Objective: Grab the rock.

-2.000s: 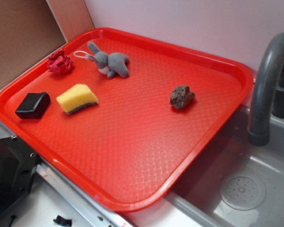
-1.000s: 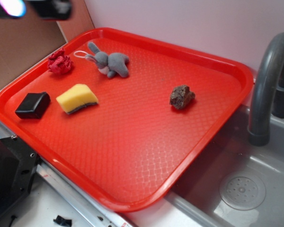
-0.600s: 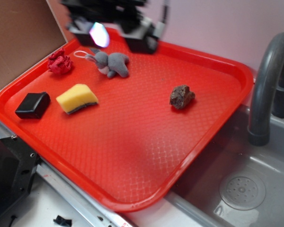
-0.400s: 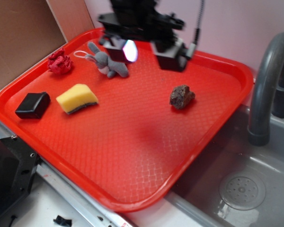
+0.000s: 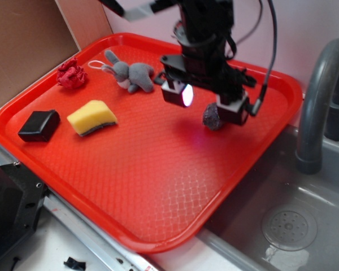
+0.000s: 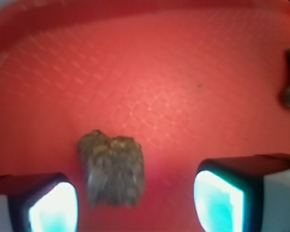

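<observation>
The rock [image 5: 211, 117] is a small rough dark brown stone lying on the red tray [image 5: 158, 169], right of middle. In the exterior view my gripper [image 5: 206, 103] hangs open just above it, and one finger hides the rock's right part. In the wrist view the rock [image 6: 113, 168] lies between my open fingers, closer to the left finger [image 6: 53, 209] than to the right one [image 6: 218, 203]. The gripper [image 6: 135, 205] holds nothing.
A grey plush rabbit [image 5: 130, 73], a wrinkly red fabric ball [image 5: 72, 74], a yellow sponge [image 5: 92, 117] and a black wedge block [image 5: 39, 125] lie on the tray's left half. A grey sink [image 5: 288, 226] with a faucet [image 5: 319, 96] is to the right.
My arm has come in from the upper left, swept right across the tray's far side and come down over the rock. The objects on the tray have not moved.
</observation>
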Available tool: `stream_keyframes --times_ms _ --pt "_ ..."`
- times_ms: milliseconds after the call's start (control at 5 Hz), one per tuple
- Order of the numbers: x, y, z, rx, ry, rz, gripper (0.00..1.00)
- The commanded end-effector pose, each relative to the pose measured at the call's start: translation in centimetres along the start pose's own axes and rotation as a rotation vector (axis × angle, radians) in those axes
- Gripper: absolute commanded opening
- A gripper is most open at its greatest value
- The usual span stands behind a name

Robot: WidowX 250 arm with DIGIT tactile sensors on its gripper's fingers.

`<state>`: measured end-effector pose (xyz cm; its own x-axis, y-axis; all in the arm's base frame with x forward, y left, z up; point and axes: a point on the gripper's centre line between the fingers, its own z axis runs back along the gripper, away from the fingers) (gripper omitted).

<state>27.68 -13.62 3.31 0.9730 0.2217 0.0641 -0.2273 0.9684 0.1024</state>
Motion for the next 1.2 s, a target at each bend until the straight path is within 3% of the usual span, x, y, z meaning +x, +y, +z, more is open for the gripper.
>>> stream_keyframes --times_ms 0,200,400,600,800,1000 --pt "1.0 0.2 -1.6 0.032 -0.022 -0.008 0.94" --pt "0.7 0.3 -1.0 0.029 -0.046 0.009 0.0" --pt "0.6 1.2 1.0 0.003 -0.015 0.002 0.0" --pt "1.0 3.5 4.8 -0.043 0.044 -0.033 0.0" --pt "0.3 7.2 9.3 -0.15 0.103 -0.076 0.0" --pt "-2.1 10.9 14.0 -0.171 0.046 -0.116 0.0"
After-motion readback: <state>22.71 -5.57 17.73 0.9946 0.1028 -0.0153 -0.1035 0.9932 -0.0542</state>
